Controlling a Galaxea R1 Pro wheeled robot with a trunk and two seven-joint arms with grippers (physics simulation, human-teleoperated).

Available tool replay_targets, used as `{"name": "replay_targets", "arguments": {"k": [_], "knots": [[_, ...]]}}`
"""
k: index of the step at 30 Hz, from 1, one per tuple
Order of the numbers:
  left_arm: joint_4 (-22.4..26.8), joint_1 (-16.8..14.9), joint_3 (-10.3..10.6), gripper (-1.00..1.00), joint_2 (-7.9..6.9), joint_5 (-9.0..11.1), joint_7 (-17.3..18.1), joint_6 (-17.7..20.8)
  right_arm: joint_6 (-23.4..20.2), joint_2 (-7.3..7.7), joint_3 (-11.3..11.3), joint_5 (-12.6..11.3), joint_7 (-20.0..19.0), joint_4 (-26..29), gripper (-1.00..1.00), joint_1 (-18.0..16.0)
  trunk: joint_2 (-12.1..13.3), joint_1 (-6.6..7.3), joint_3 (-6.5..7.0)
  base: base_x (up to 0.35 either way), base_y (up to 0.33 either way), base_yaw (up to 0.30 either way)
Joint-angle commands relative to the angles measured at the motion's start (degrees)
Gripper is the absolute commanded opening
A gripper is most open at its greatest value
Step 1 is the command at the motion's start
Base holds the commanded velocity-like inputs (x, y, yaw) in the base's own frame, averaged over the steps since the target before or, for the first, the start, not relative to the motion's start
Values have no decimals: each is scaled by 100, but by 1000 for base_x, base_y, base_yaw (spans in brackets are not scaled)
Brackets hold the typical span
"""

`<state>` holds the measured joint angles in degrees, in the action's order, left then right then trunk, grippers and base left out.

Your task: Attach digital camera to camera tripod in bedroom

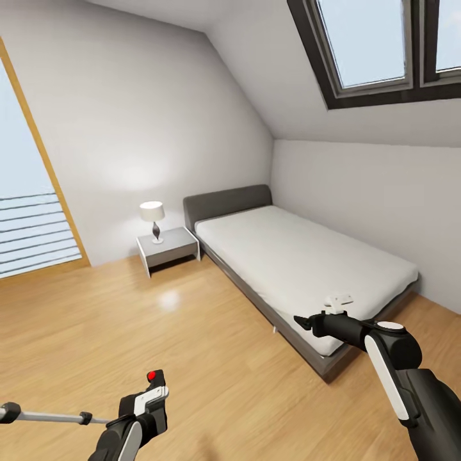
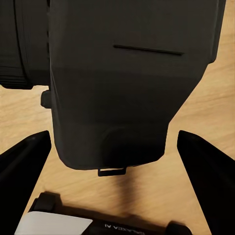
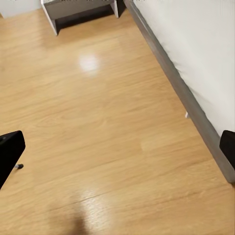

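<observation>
The left gripper (image 1: 148, 398) carries the camera (image 2: 132, 83) low over the floor (image 1: 211, 358). Its jaws stand either side of the body, and whether they press it cannot be told, though the camera hangs between them. A tripod (image 1: 48, 417) leg reaches in beside that arm, so the mount is likely close. The right gripper (image 3: 117, 147) hangs near the bed (image 1: 301, 269) with its jaws spread and empty, probably kept free to steady the tripod.

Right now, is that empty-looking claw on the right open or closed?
Open. In the right wrist view, the right tool's two dark fingertips sit far apart, with only wood floor between them.
</observation>
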<state>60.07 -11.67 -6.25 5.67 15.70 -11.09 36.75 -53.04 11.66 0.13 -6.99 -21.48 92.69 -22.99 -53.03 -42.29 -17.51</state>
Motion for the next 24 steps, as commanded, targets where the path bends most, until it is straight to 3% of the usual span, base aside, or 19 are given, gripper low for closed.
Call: {"name": "replay_targets", "arguments": {"k": [1,24], "knots": [[9,-3,-9,-100,5,59,-44,24,-33,3,1,-48,21,4,100,-5,36,22,11,0,0,0],[-14,-11,-8,-100,15,67,56,-13,-45,-4,-34,-50,21,4,100,-4,959,527,424,0,0,0]]}}
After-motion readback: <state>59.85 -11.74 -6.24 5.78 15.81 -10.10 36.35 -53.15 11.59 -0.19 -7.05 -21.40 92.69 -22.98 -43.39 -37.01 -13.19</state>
